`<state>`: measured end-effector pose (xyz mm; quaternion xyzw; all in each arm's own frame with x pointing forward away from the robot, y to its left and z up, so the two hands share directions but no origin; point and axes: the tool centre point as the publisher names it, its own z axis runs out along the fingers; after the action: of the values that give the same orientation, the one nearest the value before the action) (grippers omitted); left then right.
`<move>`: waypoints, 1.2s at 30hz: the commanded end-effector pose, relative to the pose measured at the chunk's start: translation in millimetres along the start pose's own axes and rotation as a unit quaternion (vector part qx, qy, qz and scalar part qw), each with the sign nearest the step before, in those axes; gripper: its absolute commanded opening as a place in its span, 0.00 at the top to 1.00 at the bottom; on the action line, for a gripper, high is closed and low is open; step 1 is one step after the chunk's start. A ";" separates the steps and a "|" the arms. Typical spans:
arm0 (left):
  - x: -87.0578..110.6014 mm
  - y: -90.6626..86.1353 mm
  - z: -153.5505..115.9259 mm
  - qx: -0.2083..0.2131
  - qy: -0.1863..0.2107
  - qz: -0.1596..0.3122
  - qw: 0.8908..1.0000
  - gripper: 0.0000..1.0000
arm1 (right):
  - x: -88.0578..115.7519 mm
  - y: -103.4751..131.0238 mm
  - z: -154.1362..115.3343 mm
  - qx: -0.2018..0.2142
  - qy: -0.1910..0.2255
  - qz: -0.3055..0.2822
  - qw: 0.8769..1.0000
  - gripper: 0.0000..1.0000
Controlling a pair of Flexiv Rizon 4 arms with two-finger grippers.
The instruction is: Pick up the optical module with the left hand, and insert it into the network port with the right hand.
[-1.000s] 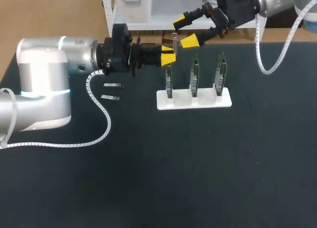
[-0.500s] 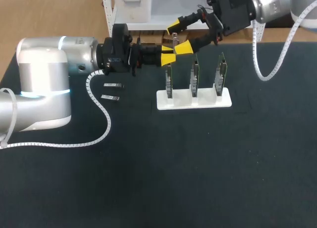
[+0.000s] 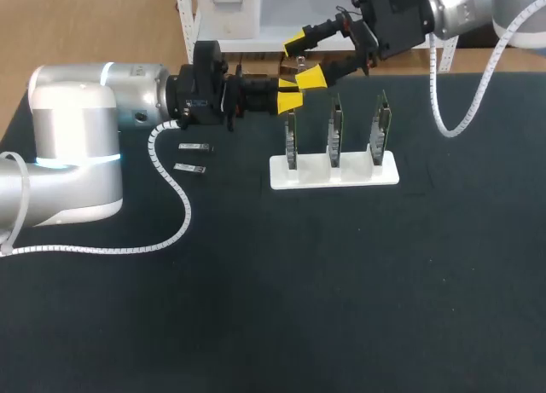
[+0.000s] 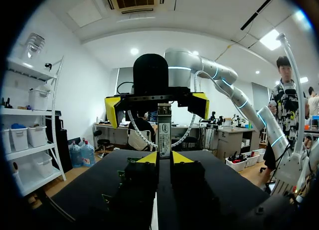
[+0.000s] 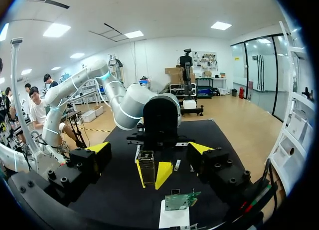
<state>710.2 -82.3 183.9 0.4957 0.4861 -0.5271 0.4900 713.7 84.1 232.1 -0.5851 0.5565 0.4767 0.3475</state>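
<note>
The optical module (image 3: 300, 68) is a small metal bar, held upright over the table's far side by my left gripper (image 3: 289, 96), which is shut on its lower end. In the left wrist view the module (image 4: 163, 129) rises from between the left gripper's (image 4: 164, 158) tips. My right gripper (image 3: 302, 60) stands open around the module's upper part, one finger on each side, apart from it. The right wrist view shows the module (image 5: 146, 163) ahead of the right gripper (image 5: 149, 149), between its spread fingers. The network ports are on three upright circuit boards (image 3: 336, 127) in a white stand (image 3: 345, 175).
Two spare modules (image 3: 195, 147) (image 3: 189, 168) lie on the black table to the left of the stand, under my left arm. The nearest circuit board (image 3: 291, 139) stands just below both grippers. A board (image 5: 180, 199) and the stand (image 5: 173, 219) show under the right gripper.
My right gripper has moved left towards the held module and now straddles it, still open. The left arm and the module have stayed in place.
</note>
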 end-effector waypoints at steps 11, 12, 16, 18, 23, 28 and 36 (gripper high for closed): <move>0.0 -1.0 -0.1 -0.002 0.000 0.000 1.000 1.00 | 4.3 4.6 -4.0 0.010 -0.002 0.003 1.000 0.00; 0.0 -1.0 -0.1 -0.002 0.000 0.000 1.000 1.00 | 4.0 4.8 -4.1 0.010 -0.002 0.003 1.000 0.00; 0.0 -1.0 -0.1 -0.002 0.000 0.000 1.000 1.00 | 3.1 5.2 -4.3 0.012 -0.004 0.006 1.000 0.00; 0.0 -1.0 -0.1 -0.002 0.000 0.000 1.000 1.00 | 3.1 5.2 -4.3 0.012 -0.004 0.006 1.000 0.00; 0.0 -1.0 -0.1 -0.002 0.000 0.000 1.000 1.00 | 3.1 5.2 -4.3 0.012 -0.004 0.006 1.000 0.00; 0.0 -1.0 -0.1 -0.002 0.000 0.000 1.000 1.00 | 3.1 5.2 -4.3 0.012 -0.004 0.006 1.000 0.00; 0.0 -1.0 -0.1 -0.002 0.000 0.000 1.000 1.00 | 3.1 5.2 -4.3 0.012 -0.004 0.006 1.000 0.46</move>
<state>710.2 -82.3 183.9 0.4957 0.4861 -0.5271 0.4900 710.9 78.8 231.2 -0.5766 0.5637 0.4755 0.3517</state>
